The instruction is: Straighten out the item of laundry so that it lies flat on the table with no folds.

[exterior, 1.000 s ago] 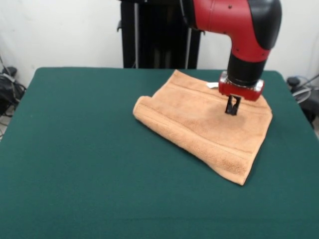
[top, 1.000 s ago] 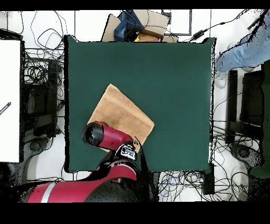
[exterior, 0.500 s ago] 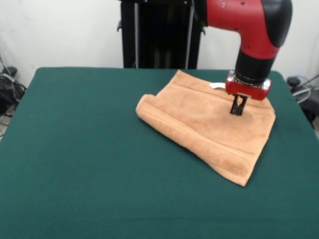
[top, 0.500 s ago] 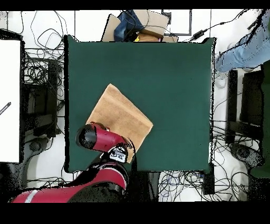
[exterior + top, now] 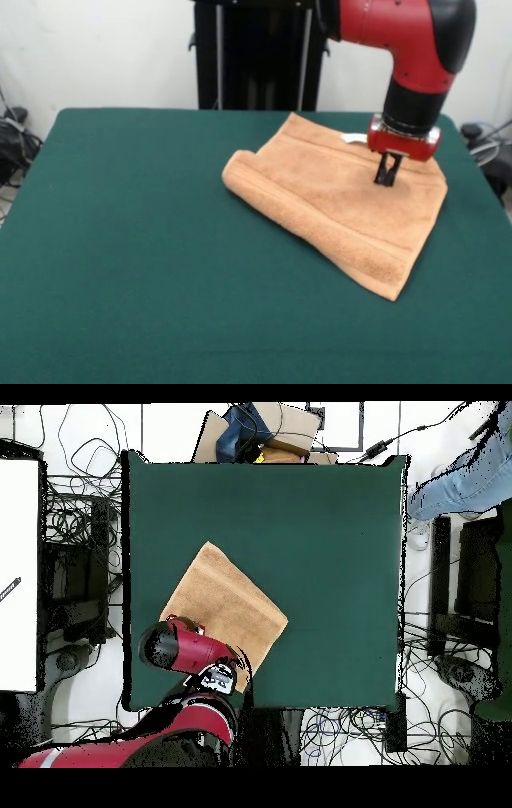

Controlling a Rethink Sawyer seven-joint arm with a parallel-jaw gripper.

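I see the gripper [image 5: 388,178] pressed down onto the towel [image 5: 336,204], its black fingers drawn close together and pinching the cloth near the far right corner. The towel lies on the green counter [image 5: 128,264], toward the robot's side and right of centre in the front view. It is doubled over, with a rolled fold along its left edge. A small white tag [image 5: 354,138] pokes out at its far edge, beside the gripper.

Dark green table [image 5: 120,264] carries only a tan towel [image 5: 336,204], folded double, near its far right corner.
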